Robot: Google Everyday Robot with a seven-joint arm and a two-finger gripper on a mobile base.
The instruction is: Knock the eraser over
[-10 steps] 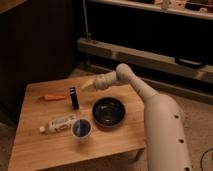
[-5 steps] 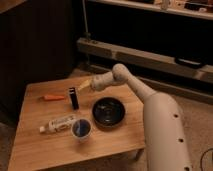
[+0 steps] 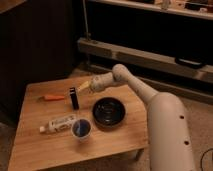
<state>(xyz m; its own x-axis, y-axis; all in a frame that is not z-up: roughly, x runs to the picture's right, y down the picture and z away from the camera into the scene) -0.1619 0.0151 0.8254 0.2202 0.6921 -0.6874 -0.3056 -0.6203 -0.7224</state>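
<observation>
Over the far half of the wooden table (image 3: 35, 145), my gripper (image 3: 83, 86) hangs just above the surface at the end of my white arm (image 3: 150, 102), which reaches in from the right. Whether my fingers are spread or pressed together I cannot tell.

Just to the left of my fingertips and slightly nearer the camera, the eraser (image 3: 74, 98) stands upright on its short end, a thin black block with a paler strip along its edge. My tips sit close beside its upper part; I cannot tell whether they touch it.

Further left past the eraser lies a slim orange stick (image 3: 53, 97), flat on the wood. Below my gripper, toward the front, a black bowl (image 3: 109, 112) rests on the table. Left of the bowl stands a blue cup (image 3: 81, 129), and beside that a white labelled tube (image 3: 59, 123) lies on its side.
</observation>
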